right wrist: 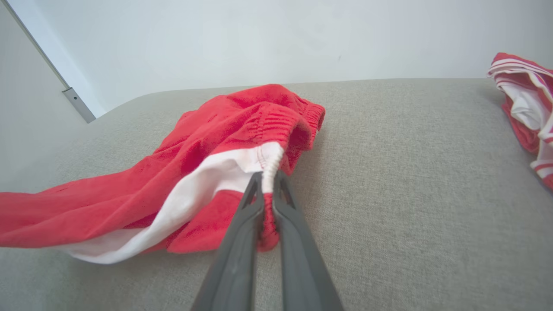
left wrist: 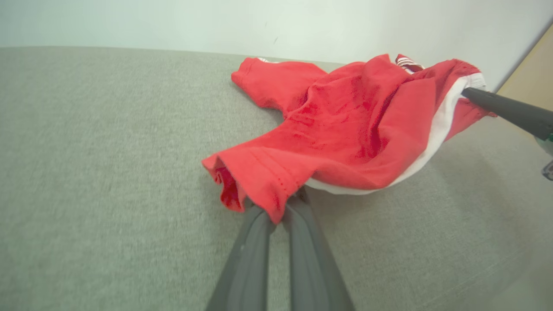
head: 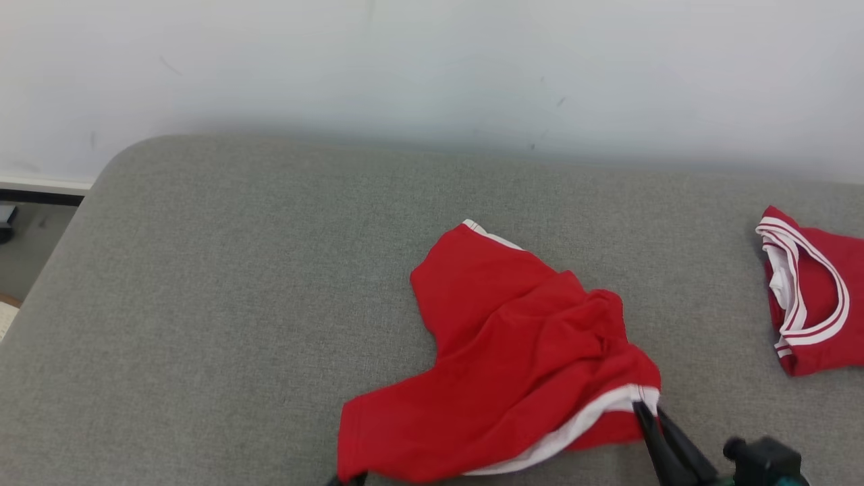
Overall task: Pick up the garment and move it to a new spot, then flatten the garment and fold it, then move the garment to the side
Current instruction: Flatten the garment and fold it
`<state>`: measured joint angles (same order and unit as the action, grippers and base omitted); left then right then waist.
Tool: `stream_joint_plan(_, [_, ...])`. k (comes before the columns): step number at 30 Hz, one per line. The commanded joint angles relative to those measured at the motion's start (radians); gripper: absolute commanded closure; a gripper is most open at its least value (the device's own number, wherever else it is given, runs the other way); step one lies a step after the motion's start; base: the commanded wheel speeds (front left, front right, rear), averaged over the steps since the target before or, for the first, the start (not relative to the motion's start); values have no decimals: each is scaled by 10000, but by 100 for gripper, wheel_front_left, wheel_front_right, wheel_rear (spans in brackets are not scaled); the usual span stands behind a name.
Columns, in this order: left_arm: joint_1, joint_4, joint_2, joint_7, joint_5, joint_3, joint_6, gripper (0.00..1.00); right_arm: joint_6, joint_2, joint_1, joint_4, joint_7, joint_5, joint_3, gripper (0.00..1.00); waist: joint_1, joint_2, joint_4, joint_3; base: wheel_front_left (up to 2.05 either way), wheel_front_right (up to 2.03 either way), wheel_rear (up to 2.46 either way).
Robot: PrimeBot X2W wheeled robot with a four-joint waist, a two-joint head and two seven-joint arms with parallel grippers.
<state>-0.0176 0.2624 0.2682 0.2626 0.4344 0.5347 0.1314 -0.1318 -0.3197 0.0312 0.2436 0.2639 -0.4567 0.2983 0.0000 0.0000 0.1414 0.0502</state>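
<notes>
The garment [head: 513, 351] is a pair of red shorts with a white side stripe, crumpled on the grey cushioned surface [head: 223, 283]. My right gripper [head: 641, 407] is shut on its white waistband corner at the lower right; in the right wrist view the fingers pinch the elastic edge [right wrist: 268, 190]. Down at the bottom edge, my left gripper [head: 347, 479] is shut on the red leg hem, and the left wrist view has the hem [left wrist: 263, 181] draped over the closed gripper [left wrist: 278, 216]. The garment [left wrist: 358, 129] hangs slightly raised between both grips.
A second red garment with white trim [head: 810, 297] lies folded at the far right of the surface, also at the right edge of the right wrist view [right wrist: 529, 112]. A pale wall [head: 432, 67] runs behind. The surface's left edge drops to the floor [head: 27, 250].
</notes>
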Motion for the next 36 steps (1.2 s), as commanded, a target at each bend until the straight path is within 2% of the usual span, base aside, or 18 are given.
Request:
stream_joint_plan(1, [-530,-193,228,37,298,159,-21,100,21,-207,-466,-169,-68,-174,201,100,0,0,-8,101,0,0,0])
stream_joint_plan(4, [-1780,-300,995,-98,1028,772,-21,100,22,-680,-1382,-491,-462,-678,468,100,0,0,-24,350,0,0,0])
stream_joint_plan(10, [-5305,-644,2478,-1590,2819,1995,-21,100,22,-1511,-4333,-692,-1847,-1945,533,100,0,0,-165,1427,0,0,0])
stream_joint_plan(13, [-7235,-497,2985,-2294,3809,2422,-21,100,22,-1561,-6200,-381,-2535,-2469,583,100,0,0,-292,2174,0,0,0])
stream_joint_plan(17, [-9742,135,3253,-3166,5238,2718,-21,100,22,-1390,-8806,366,-3312,-2944,850,100,0,0,-397,3137,0,0,0])
stream_joint_plan(24, [-14024,1586,2939,-3852,6460,2931,-21,100,22,-823,-13298,2313,-3935,-3201,1084,100,0,0,-618,4517,0,0,0])
stream_joint_plan(26, [-14517,1826,2868,-3830,6562,2929,-21,100,22,-734,-13837,2616,-3881,-3176,1050,100,0,0,-646,4670,0,0,0])
stream_joint_plan(31, [-16680,2855,2518,-3315,6600,3108,-20,100,22,-496,-16013,3881,-3013,-2526,1382,100,0,0,-740,5207,0,0,0])
stream_joint_plan(36, [-18013,3763,2353,-2522,6549,3425,-21,100,22,-362,-17247,4926,-2189,-2298,1858,100,0,0,-818,5482,0,0,0])
